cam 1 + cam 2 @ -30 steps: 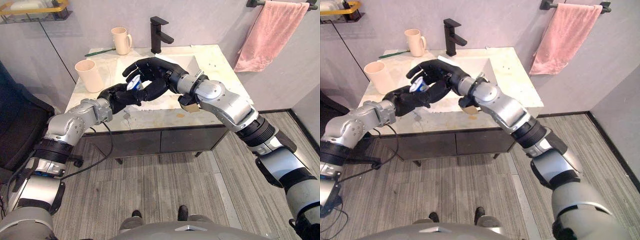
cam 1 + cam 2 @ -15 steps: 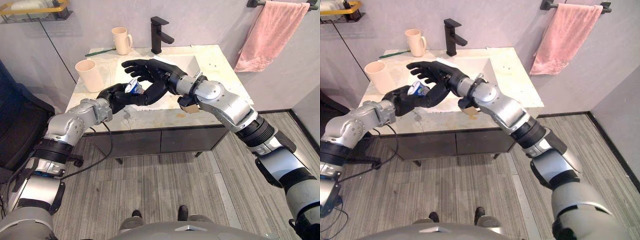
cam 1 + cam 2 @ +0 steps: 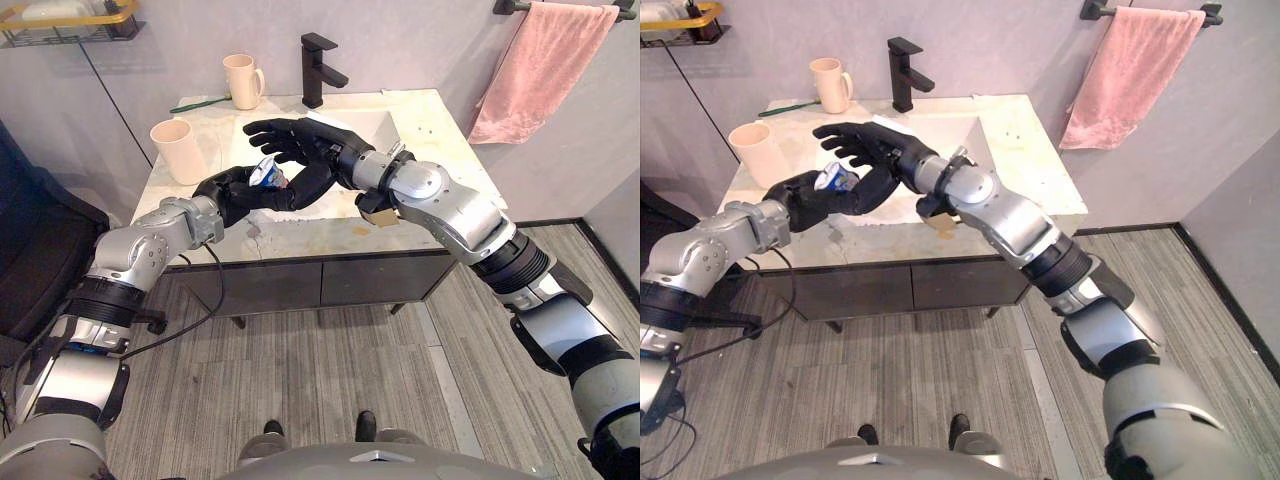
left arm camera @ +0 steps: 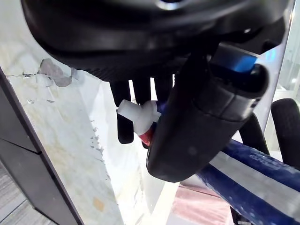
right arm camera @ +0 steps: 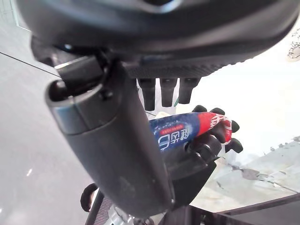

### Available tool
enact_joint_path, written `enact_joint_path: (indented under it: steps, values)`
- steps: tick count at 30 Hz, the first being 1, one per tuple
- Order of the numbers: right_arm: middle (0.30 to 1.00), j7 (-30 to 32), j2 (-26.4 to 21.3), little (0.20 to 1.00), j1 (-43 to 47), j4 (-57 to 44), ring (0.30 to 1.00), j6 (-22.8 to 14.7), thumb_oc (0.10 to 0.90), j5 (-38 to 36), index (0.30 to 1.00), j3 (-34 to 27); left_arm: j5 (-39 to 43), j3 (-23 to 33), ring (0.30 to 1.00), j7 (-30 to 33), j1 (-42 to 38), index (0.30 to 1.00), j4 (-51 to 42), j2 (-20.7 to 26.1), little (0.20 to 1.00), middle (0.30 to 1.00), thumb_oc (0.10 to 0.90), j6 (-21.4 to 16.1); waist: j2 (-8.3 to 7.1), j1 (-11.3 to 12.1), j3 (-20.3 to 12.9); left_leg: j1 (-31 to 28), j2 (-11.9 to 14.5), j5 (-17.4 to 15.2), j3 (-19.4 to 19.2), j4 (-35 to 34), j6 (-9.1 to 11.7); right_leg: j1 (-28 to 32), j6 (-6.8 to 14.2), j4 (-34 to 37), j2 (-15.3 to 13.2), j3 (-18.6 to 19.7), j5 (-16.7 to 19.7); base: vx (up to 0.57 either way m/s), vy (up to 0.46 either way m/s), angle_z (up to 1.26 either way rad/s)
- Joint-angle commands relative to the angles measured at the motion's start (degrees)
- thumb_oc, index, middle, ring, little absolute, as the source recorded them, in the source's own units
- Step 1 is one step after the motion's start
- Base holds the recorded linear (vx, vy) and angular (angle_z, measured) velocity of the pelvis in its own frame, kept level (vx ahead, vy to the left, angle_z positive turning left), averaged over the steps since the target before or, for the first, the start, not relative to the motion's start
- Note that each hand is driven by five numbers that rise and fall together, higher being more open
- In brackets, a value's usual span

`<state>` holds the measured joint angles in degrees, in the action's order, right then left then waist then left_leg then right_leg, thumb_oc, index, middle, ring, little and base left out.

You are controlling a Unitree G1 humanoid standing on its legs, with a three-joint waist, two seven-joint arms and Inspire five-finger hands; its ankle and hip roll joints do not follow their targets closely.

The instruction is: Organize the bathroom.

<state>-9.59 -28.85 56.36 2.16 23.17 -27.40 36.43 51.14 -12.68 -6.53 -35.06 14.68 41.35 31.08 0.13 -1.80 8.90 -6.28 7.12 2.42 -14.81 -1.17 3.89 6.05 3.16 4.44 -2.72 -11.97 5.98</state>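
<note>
**Toothpaste Held Over the Sink, Not Put Away Yet**

Left hand [image 3: 238, 192] curled tight around a toothpaste tube [image 3: 267, 174], up in the air above the front of the sink counter [image 3: 330, 228]. Right hand [image 3: 296, 140] just behind the tube, fingers straight and spread, holding nothing.

Little tidied so far, by the look of it. Green toothbrush [image 3: 200, 102] lying flat beside the mug [image 3: 242, 80] by the tap [image 3: 317, 68]. Pink cup [image 3: 178, 150] standing empty. Likely still to do: tube and brush into a cup.

Seen from the right wrist: blue and red on the tube. Seen from the left wrist: the tube's white cap [image 4: 137, 115]. From the head views: the pink towel [image 3: 538, 66] hanging on its bar.
</note>
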Motion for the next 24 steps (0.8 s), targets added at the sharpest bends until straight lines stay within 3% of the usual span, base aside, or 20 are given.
enact_joint_path:
  steps: [1,24]
  values:
    - [0.300,1.4,0.6,0.300,2.6,-4.4,0.300,-4.2,0.400,-1.0,0.300,-4.1,1.2,5.9,0.300,-1.5,-3.5,0.300,-2.7,3.6,0.300,0.300,0.400,-7.7,0.79,0.8,-5.5,3.0,3.6,-1.5,0.3,7.6,0.6,-1.5,1.1,-3.0,-1.7,2.7,-9.3,0.00,0.000,0.00]
    - [0.300,1.6,1.0,0.300,2.0,-4.0,0.300,-4.4,0.400,-1.0,0.300,-4.3,1.0,5.9,0.300,-1.3,-3.5,0.300,-2.4,3.4,0.300,0.300,0.400,-7.6,0.78,0.7,-5.5,3.0,3.7,-1.7,0.1,8.2,0.6,-1.4,1.0,-3.2,-1.6,2.8,-9.4,0.00,0.000,0.00]
